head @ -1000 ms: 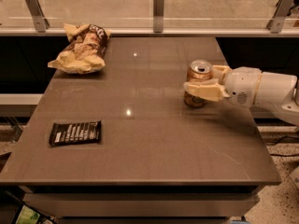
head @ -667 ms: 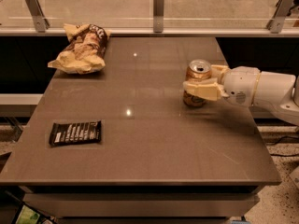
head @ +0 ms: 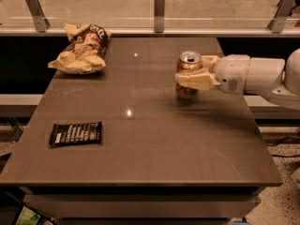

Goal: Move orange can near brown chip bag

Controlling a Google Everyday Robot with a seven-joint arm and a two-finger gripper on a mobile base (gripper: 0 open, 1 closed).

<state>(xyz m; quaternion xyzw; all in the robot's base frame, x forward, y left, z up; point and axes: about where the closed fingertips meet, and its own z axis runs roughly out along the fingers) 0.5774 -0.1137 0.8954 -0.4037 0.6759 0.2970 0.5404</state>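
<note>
I saw the grey table (head: 154, 144) with the brown chip bag (head: 82, 54) at its far-left corner and a black wrapper (head: 76, 133) near-left. On the right, well apart from the bag, my gripper (head: 190, 72) pinched the orange can (head: 187, 65).

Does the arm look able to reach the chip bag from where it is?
Probably yes. The pincer grips the can, the table between it and the chip bag looks bare, and the black wrapper lies off that line.
</note>
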